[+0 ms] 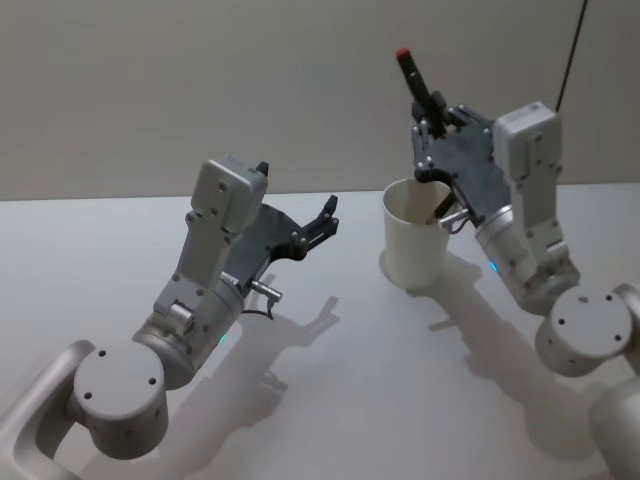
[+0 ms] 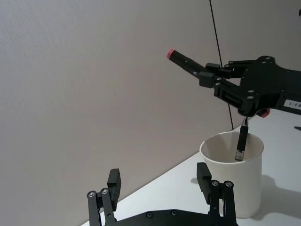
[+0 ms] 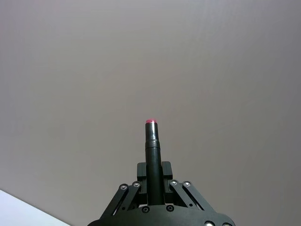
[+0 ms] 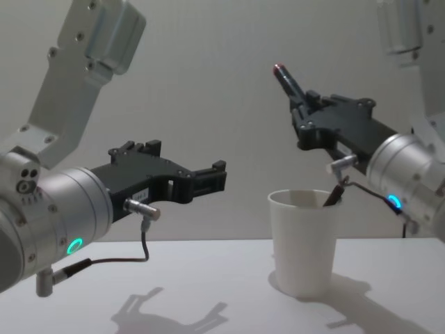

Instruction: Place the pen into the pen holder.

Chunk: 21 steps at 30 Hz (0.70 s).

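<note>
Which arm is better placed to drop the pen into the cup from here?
The right. The right gripper is shut on the pen above the pen holder, the red tip pointing up and away. The left gripper is open, empty, and off to the cup's side.

One pen (image 1: 413,76), one cup (image 1: 414,246)

Head view: high, looking forward and down on the table (image 1: 330,400), both arms and the cup (image 1: 414,243).
Chest view: lower, level across the table, cup (image 4: 303,240) seen side-on, close.
Left wrist view: looks past its own fingers (image 2: 114,184) toward the cup (image 2: 233,175).
Right wrist view: faces the wall, pen (image 3: 152,157) close in front.
</note>
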Motion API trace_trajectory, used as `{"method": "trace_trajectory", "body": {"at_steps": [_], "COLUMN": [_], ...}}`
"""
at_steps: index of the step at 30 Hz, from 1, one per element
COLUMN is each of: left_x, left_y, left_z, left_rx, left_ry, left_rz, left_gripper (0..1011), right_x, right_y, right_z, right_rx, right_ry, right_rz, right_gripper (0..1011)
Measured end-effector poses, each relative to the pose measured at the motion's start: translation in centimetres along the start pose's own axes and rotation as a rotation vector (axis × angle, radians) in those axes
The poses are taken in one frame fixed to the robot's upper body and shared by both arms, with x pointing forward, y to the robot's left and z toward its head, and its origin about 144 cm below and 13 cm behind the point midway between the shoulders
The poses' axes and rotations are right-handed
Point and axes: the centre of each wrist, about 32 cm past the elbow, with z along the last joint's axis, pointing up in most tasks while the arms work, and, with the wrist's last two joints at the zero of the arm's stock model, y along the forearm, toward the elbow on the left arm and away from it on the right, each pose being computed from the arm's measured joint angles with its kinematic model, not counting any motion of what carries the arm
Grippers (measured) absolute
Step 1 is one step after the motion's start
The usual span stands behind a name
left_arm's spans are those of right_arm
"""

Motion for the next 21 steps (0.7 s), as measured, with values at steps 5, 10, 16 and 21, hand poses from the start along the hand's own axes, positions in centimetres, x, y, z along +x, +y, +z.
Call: {"method": "trace_trajectory", "body": {"at_steps": [5, 10, 16, 21], "left_x": [0.0, 0.0, 0.0, 0.0], "left_y": [0.0, 0.0, 0.0, 0.0], "left_z": [0.0, 0.0, 0.0, 0.0], "left_rx": [0.0, 0.0, 0.0, 0.0], "left_ry": [0.0, 0.0, 0.0, 0.0], "left_rz": [0.0, 0.0, 0.0, 0.0], "left_gripper": [1001, 1001, 1001, 1001], "right_x": [-0.5, -0.8, -1.3, -1.5], "right_y": [0.9, 1.5, 2.2, 2.4], "right_z": [-0.8, -1.4, -2.4, -2.9], "right_rx": [0.004, 0.01, 0.014, 0.015], "right_ry": [-0.009, -0.022, -0.04, -0.048], "right_rz": [0.007, 0.015, 0.029, 0.036], "right_gripper": [169, 169, 169, 169]}}
